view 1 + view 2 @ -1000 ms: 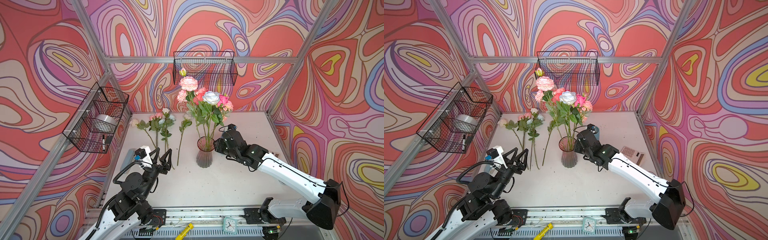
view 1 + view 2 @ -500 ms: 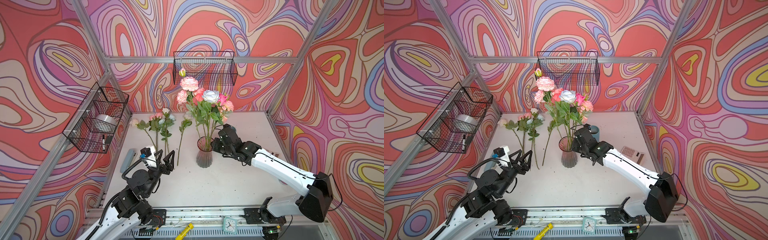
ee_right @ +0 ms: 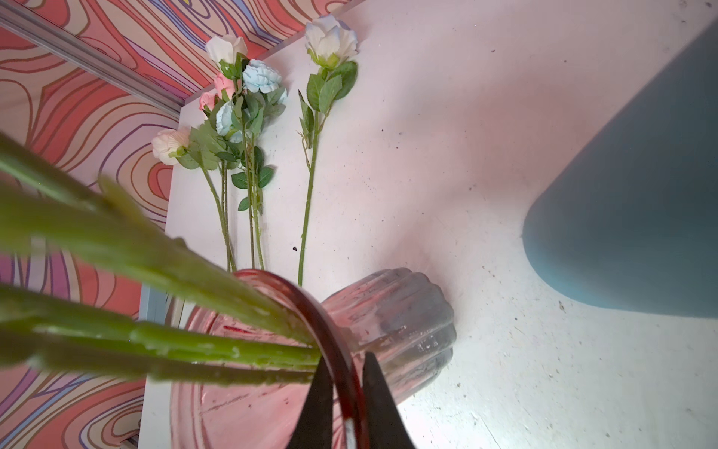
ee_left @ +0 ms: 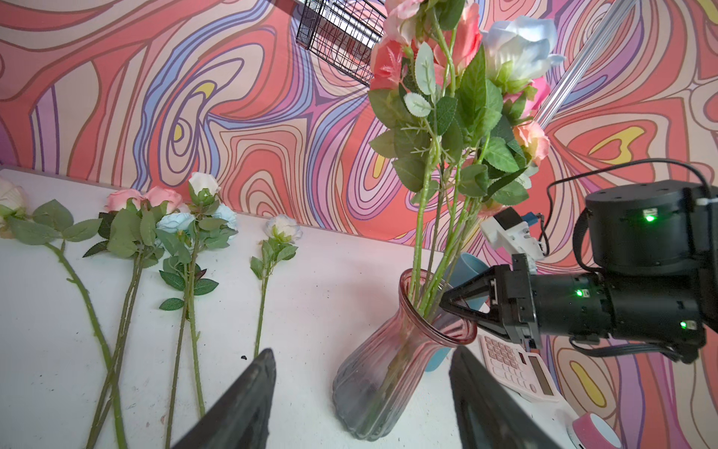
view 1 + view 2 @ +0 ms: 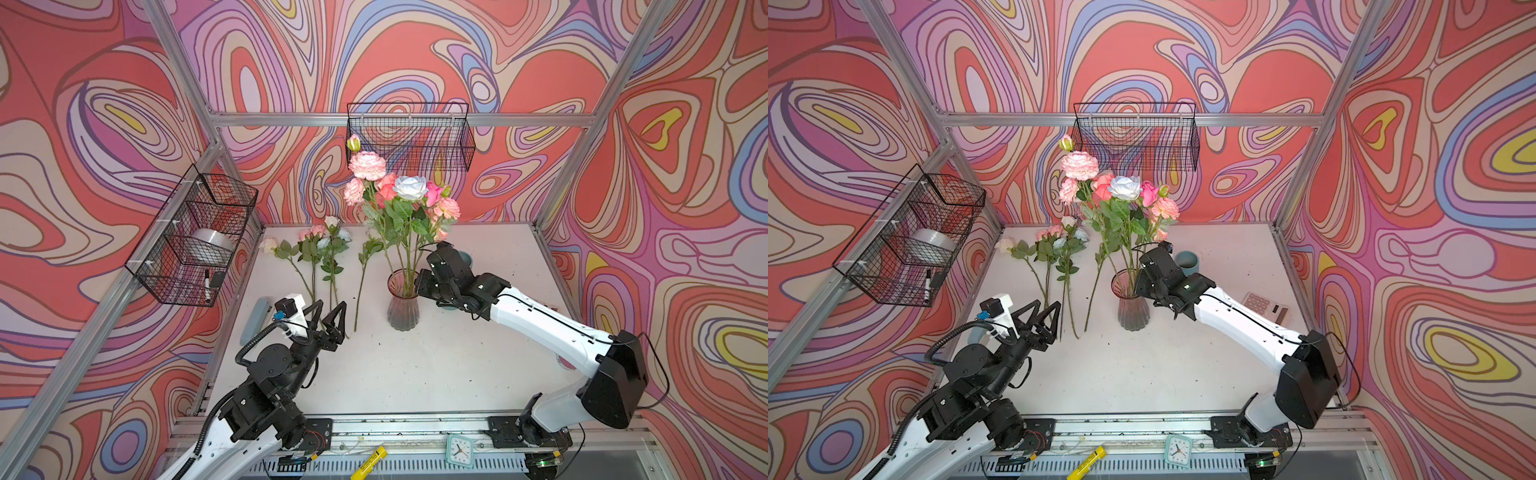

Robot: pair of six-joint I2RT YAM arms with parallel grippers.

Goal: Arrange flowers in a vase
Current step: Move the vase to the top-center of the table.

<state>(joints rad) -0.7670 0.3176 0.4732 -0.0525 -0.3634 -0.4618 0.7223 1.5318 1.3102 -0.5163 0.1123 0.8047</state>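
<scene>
A ribbed pink glass vase [image 5: 402, 309] [image 5: 1133, 311] stands mid-table and holds several flowers [image 5: 399, 199] [image 5: 1117, 195] in pink, coral and pale blue. My right gripper [image 5: 417, 282] [image 5: 1137, 286] [image 3: 345, 357] is shut on the vase's rim [image 3: 338, 334], one finger inside against the stems and one outside. More loose flowers [image 5: 320, 249] [image 4: 155, 233] [image 3: 241, 109] lie on the table left of the vase. Near their stem ends hovers my left gripper [image 5: 330, 305] [image 5: 1044, 305] [image 4: 361, 353], open and holding nothing.
A blue cup [image 5: 1185, 262] [image 3: 641, 194] stands just behind the right gripper. A pink calculator [image 5: 1266, 307] [image 4: 516, 369] and a pink tape roll [image 4: 594, 431] lie to the right. Wire baskets [image 5: 409, 137] [image 5: 195, 232] hang on the back and left walls.
The right gripper has shifted the vase slightly left and back. The left arm has stayed near the ends of the loose stems, jaws still open.
</scene>
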